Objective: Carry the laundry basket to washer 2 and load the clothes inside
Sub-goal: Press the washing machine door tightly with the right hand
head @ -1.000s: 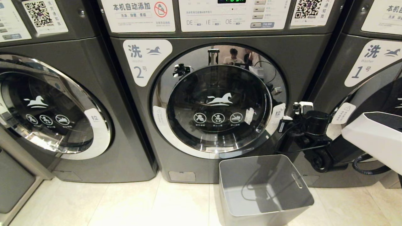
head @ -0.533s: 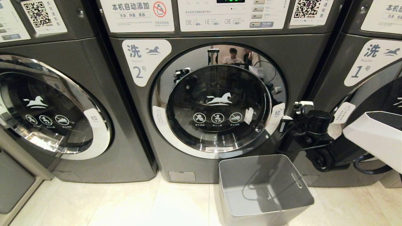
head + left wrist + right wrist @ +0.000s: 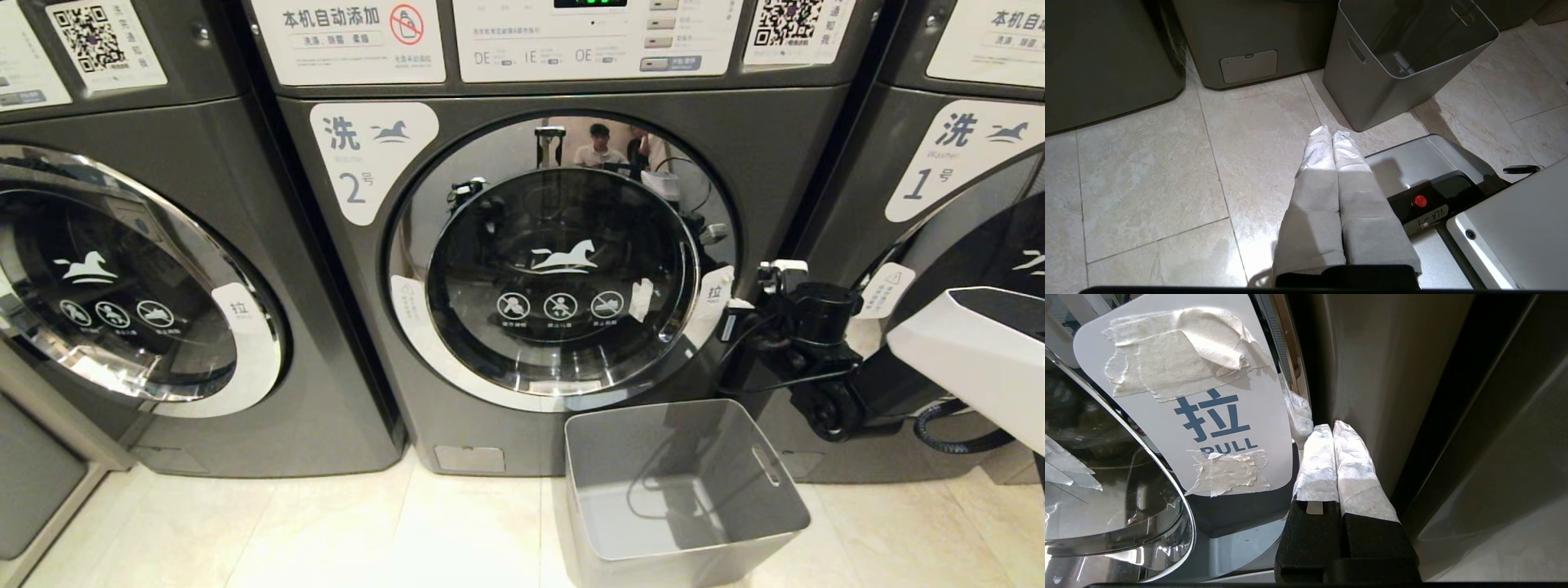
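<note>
Your right end effector [image 3: 1333, 426] is pinched shut on nothing, tips beside the pull tab [image 3: 1184, 396] at the right edge of washer 2's closed door [image 3: 563, 269]. Your left end effector [image 3: 1332, 134], also shut and holding nothing, hangs over the floor [image 3: 1147, 163] near the laundry basket [image 3: 759, 523], which stands below the door, with no clothes visible inside.

The round door [image 3: 562, 265] of washer 2 [image 3: 767, 155] is shut flush in its chrome ring, closing off the drum. At the door's right edge the right gripper [image 3: 1331, 428], fingers pressed together, sits in the narrow gap just beside the "PULL" label [image 3: 1216, 416], with the washer's front panel close on its other side. On the floor the laundry basket [image 3: 767, 465] stands open-topped right below the door, while bare tile [image 3: 1167, 163] lies open to its left, under the closed left gripper [image 3: 1332, 136].
</note>
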Available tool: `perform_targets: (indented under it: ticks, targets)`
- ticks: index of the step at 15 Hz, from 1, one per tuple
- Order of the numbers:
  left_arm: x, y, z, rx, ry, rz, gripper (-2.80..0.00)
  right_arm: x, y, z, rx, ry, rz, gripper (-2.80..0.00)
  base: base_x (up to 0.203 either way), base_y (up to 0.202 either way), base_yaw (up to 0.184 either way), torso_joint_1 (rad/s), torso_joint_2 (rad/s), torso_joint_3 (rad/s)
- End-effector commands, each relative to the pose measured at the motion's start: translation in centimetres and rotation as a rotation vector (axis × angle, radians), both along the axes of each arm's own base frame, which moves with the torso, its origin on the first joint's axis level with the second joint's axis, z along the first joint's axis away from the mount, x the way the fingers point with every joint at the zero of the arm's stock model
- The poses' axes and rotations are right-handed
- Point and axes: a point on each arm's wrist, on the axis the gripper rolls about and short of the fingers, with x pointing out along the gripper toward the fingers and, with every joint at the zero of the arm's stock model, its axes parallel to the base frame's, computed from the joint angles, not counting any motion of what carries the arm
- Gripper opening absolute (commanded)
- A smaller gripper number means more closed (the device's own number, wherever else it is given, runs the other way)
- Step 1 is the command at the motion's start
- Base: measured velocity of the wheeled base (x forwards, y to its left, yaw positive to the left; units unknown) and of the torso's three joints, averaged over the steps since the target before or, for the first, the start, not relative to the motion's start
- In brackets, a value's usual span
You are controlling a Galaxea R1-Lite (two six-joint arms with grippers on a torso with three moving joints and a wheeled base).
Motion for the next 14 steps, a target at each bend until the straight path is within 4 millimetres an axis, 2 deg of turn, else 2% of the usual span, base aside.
perform_targets:
  ticks: [1, 8, 11, 14]
  targets:
    - [0.0, 0.0, 0.0, -0.003, 0.005, -0.005, -2.80, -1.0, 0.6, 1.3, 0.017, -0.011, 0.017, -2.80, 0.000, 0.000, 0.000, 0.000, 0.00, 0.000]
    - [-0.4, 0.1, 0.0, 0.017, -0.035, 0.057, -2.80, -6.9, 1.5, 2.8, 0.024, 0.065, 0.055, -2.80, 0.000, 0.000, 0.000, 0.000, 0.00, 0.000]
    - [-0.5, 0.1, -0.1, 0.004, -0.045, 0.062, -2.80, -6.6, 1.2, 2.2, 0.015, 0.075, -0.006, -2.80, 0.000, 0.000, 0.000, 0.000, 0.00, 0.000]
    - [-0.6, 0.1, -0.1, 0.004, -0.047, 0.063, -2.80, -7.4, 1.0, 2.9, 0.011, 0.052, -0.053, -2.80, 0.000, 0.000, 0.000, 0.000, 0.00, 0.000]
